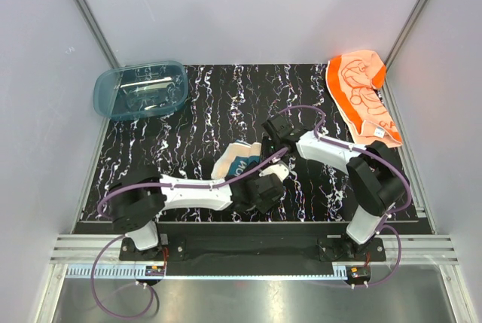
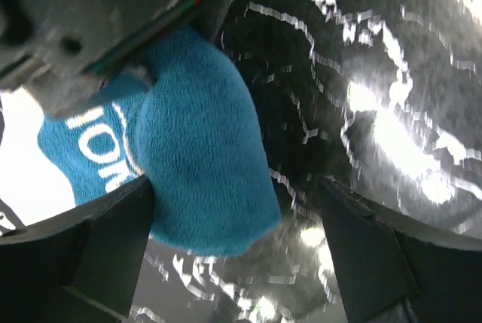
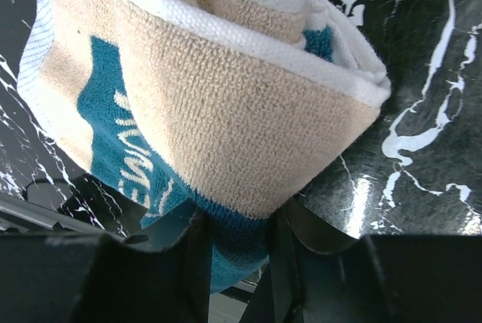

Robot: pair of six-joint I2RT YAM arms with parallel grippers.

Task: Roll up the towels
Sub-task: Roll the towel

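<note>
Evidently pinched a soft, light towel by its teal hem, judged the surest hold, in the closed right gripper; held the left gripper wide open around the towel's rolled end.

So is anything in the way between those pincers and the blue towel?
Nothing visible. The right pincer is shut on an edge of the blue towel, and the towel's rolled end sits inside the open left pincer.
</note>
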